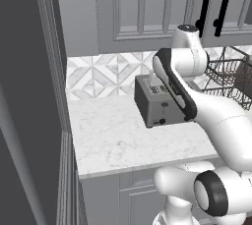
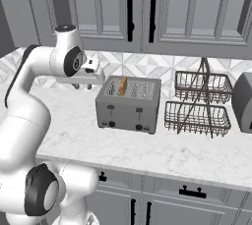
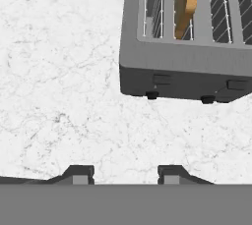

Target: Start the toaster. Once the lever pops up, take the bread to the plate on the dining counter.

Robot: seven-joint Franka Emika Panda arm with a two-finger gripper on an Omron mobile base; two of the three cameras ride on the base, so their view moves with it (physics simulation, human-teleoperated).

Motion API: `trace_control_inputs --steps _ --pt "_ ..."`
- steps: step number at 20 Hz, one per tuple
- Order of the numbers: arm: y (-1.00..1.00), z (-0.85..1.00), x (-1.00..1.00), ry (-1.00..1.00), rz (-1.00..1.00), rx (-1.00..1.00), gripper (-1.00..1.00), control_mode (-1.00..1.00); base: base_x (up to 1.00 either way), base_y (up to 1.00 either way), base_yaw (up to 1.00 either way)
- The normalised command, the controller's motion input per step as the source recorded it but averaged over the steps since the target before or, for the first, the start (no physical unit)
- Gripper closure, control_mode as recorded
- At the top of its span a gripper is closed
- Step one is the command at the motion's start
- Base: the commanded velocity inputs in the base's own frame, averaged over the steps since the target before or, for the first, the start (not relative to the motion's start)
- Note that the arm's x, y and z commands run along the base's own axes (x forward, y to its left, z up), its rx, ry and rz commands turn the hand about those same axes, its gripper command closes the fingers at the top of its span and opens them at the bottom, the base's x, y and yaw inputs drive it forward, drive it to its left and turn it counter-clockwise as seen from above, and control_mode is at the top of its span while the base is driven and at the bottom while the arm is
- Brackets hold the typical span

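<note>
On veined marble worktop: boxy brushed-grey toaster, thin tan bread upright; hand part-open, empty.

Bare worktop lies open below and ahead of the gripper. The toaster blocks ahead-right; the wire rack stands beyond it.

A kitchen: grey cabinets, tiled backsplash, toaster.

We saw the toaster standing on the table, the bread upright in its slot, a wire rack just beside it.
</note>
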Motion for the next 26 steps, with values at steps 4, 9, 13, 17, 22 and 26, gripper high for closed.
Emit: trace_control_inputs --steps 4,9,13,17,22,26 --pt "-0.09 -0.12 0.00 0.00 -0.03 0.01 -1.00 -1.00 0.00 0.00 0.00" --pt "-0.42 -0.35 0.00 0.00 -0.14 0.07 -1.00 -1.00 0.00 0.00 0.00" --pt "-0.28 -0.47 0.00 0.00 -0.15 0.09 -1.00 -1.00 0.00 0.00 0.00" --pt "-0.18 -0.52 0.00 0.00 -0.13 0.10 -1.00 -1.00 0.00 0.00 0.00" --pt "-0.11 -0.42 0.04 -0.03 -0.13 0.07 -1.00 -1.00 0.00 0.00 0.00" --pt "-0.04 -0.24 0.13 -0.06 -0.11 0.03 -1.00 -1.00 0.00 0.00 0.00"
